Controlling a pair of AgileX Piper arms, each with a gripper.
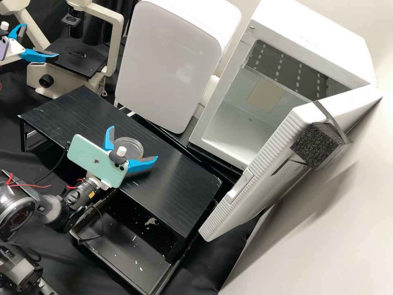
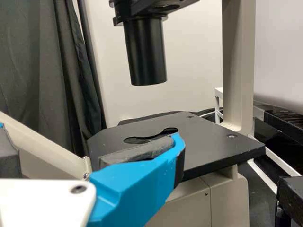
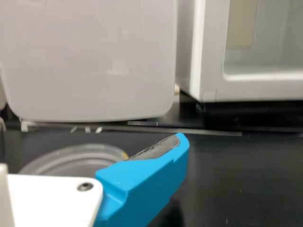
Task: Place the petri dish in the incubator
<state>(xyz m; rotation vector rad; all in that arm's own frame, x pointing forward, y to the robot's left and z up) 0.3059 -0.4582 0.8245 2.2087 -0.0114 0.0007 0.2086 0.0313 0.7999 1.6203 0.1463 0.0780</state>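
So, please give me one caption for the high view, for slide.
Open right gripper at the petri dish, the incubator standing open.

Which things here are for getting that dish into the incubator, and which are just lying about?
For the job:
petri dish, on the black stand
open white cabinet, likely the incubator
right gripper, open by the dish

Apparently just there:
microscope
rounded white box
black tray below

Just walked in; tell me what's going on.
The robot's right gripper has its bright blue fingers open on either side of a clear round petri dish on the flat black platform, not gripping it. The white box-shaped incubator stands with its door open. The left gripper hangs open and empty beside the cream-coloured microscope.
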